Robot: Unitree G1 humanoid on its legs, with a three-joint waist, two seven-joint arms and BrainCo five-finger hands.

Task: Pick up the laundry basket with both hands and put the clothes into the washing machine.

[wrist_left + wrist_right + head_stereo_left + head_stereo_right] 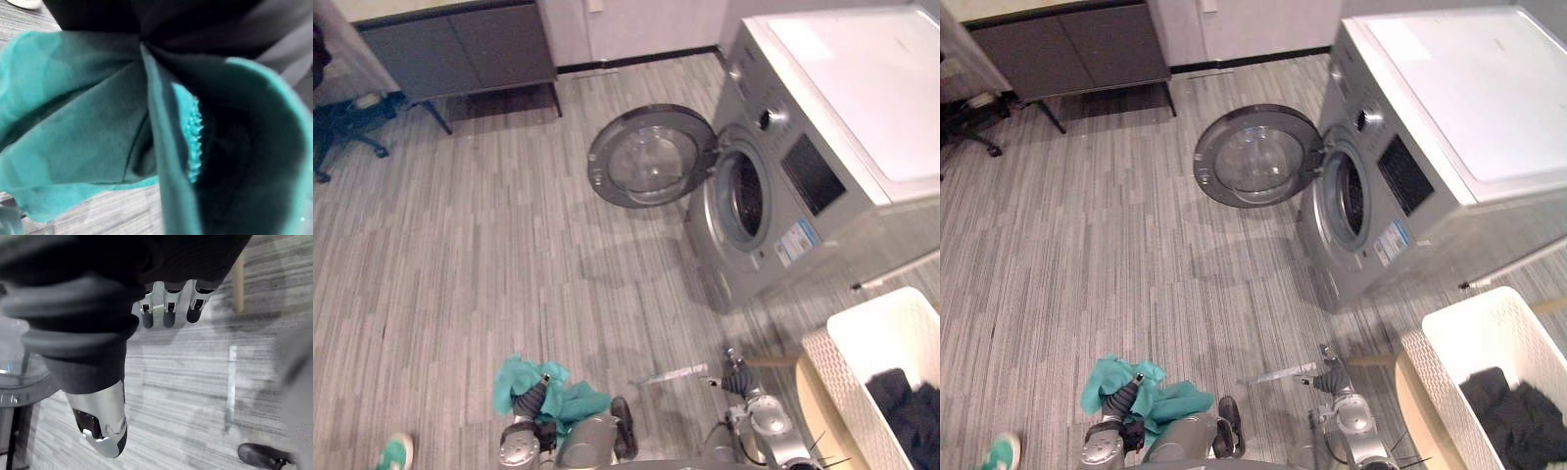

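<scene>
My left hand [530,399] hangs low at the bottom left of the eye views, shut on a bunched teal garment [514,380]; its folds [73,127] run together at the hand in the left wrist view. My right hand [737,375] is held over the floor, open and holding nothing, its fingers [168,316] relaxed. The white laundry basket [842,387] stands at the lower right on a round wooden stand, with dark clothes [906,401] inside. The silver washing machine [803,176] stands ahead to the right, its round door [651,157] swung open and its drum opening [744,196] facing left.
A dark cabinet on thin legs [460,49] lines the far wall, with an office chair [342,122] at the far left. A person's teal shoe [393,452] shows at the bottom left. A pale strip [675,373] lies on the wood floor.
</scene>
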